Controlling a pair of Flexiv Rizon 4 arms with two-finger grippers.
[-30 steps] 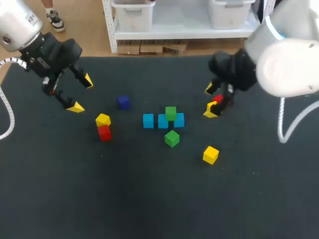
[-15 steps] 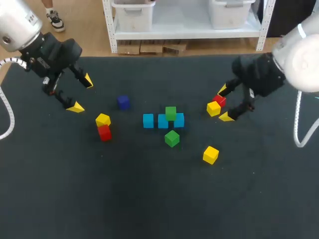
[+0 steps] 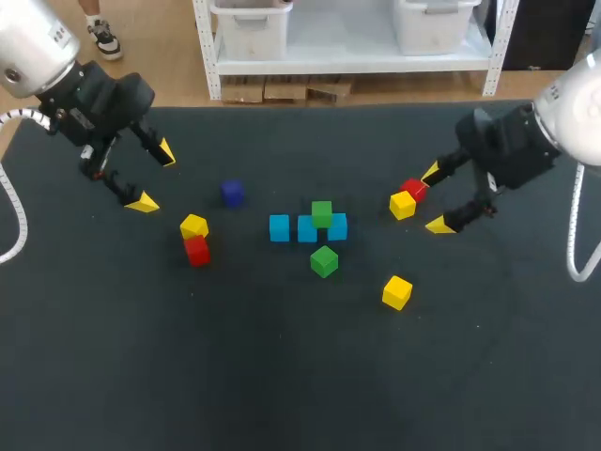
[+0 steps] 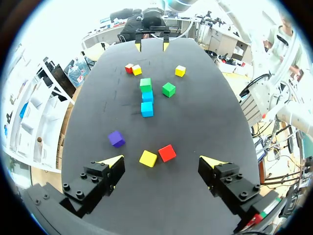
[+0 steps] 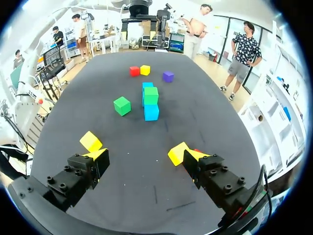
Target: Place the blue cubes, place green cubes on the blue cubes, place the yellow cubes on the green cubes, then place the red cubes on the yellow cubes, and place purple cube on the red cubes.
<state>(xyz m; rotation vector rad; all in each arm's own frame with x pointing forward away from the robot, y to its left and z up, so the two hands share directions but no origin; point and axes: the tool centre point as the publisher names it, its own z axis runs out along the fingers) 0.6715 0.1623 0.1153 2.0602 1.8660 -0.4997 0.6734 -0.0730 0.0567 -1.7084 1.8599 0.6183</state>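
We keep our left gripper (image 3: 153, 177) tilted down, well to the left of the blue row (image 3: 307, 228), with its fingers spread and holding nothing. Our right gripper (image 3: 436, 198) hangs to the right of that row, also spread wide, just beside a yellow cube (image 3: 403, 204) that touches a red cube (image 3: 414, 189). The row's three cubes run from left to right, and one green cube (image 3: 322, 213) sits on it.

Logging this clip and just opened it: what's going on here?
Neither gripper holds anything. The right gripper is open beside a yellow cube and red cube; the left gripper hangs open off to the side. Three blue cubes sit in a row with one green cube on top.
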